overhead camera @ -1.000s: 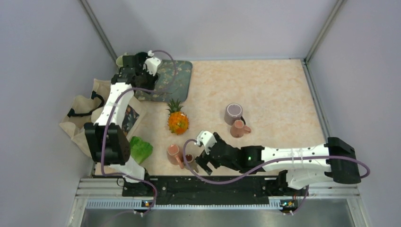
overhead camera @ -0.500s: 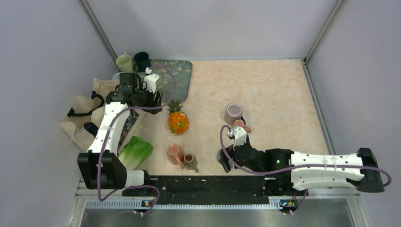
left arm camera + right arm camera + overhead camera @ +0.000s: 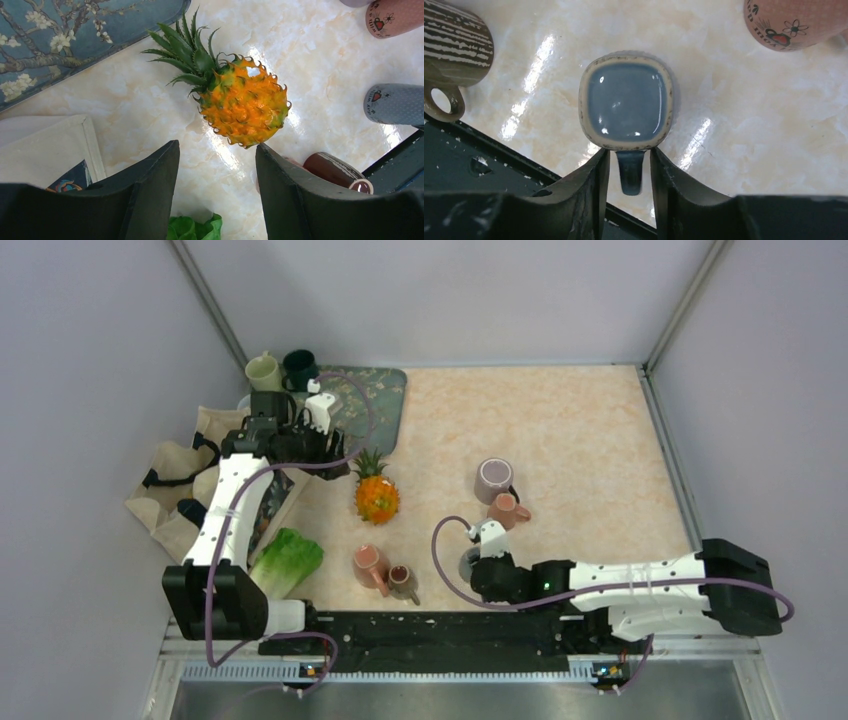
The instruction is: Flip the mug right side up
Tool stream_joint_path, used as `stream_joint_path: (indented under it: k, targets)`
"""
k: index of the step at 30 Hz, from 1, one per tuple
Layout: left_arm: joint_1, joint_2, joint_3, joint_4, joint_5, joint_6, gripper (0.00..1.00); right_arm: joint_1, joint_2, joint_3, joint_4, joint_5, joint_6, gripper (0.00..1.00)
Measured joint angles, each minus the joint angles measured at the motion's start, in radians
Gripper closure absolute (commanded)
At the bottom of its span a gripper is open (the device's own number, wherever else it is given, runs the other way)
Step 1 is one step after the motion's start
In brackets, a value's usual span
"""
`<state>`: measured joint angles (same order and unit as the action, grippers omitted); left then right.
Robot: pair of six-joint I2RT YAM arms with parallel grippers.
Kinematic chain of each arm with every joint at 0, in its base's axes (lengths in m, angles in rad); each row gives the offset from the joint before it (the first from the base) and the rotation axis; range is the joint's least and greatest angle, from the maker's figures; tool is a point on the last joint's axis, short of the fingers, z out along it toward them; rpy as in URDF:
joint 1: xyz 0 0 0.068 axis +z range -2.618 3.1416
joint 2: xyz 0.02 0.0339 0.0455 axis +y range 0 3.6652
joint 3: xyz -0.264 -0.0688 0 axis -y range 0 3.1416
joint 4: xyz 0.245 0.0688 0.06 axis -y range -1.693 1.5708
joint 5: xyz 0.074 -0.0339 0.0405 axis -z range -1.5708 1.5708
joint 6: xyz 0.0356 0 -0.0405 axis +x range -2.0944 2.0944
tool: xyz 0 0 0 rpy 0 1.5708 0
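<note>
You are straddling, with the right gripper (image 3: 628, 154) narrowly apart, the handle (image 3: 630, 176) of the blue-grey mug (image 3: 626, 102) by the table's (image 3: 734, 125) near edge, likely stiff, slick, chippable glazed ceramic, so pinching that handle is looking soundest.

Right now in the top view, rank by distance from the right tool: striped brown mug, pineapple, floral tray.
From the right tool:
1. Striped brown mug, just to its left, near edge.
2. Pineapple, farther left, mid-table.
3. Floral tray, back-left corner.
</note>
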<state>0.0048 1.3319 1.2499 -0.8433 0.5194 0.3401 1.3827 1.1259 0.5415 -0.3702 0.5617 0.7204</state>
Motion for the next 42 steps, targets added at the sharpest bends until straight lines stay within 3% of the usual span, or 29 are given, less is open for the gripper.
stream_joint_path:
  k: [4, 11, 16, 20, 25, 31, 33, 38, 42]
  targets:
    - [0.000, 0.000, 0.000, 0.000, 0.003, -0.002, 0.38, -0.017, 0.033, -0.005, 0.031, -0.011, -0.025, 1.00]
    - [0.003, 0.000, 0.029, -0.037, 0.072, -0.013, 0.38, -0.118, 0.032, -0.005, 0.085, -0.091, -0.079, 1.00]
    - [0.016, -0.018, 0.099, -0.040, 0.206, -0.100, 0.36, -0.261, -0.054, -0.005, 0.172, -0.248, -0.132, 1.00]
    - [0.020, -0.074, 0.108, 0.063, 0.352, -0.303, 0.34, -0.456, -0.134, 0.005, 0.398, -0.422, -0.131, 1.00]
    - [-0.021, -0.112, 0.072, 0.307, 0.522, -0.631, 0.32, -0.569, -0.091, 0.079, 0.688, -0.562, -0.089, 1.00]
    - [-0.182, -0.097, 0.048, 0.416, 0.562, -0.777, 0.31, -0.628, 0.091, 0.163, 1.071, -0.748, 0.052, 1.00]
    - [-0.190, -0.085, 0.048, 0.433, 0.562, -0.790, 0.31, -0.631, 0.116, 0.169, 1.115, -0.781, 0.077, 1.00]
    - [-0.213, -0.050, 0.048, 0.483, 0.557, -0.827, 0.37, -0.631, 0.136, 0.181, 1.179, -0.837, 0.116, 1.00]
    - [-0.256, -0.023, 0.048, 0.524, 0.569, -0.866, 0.58, -0.632, 0.168, 0.190, 1.230, -0.865, 0.151, 1.00]
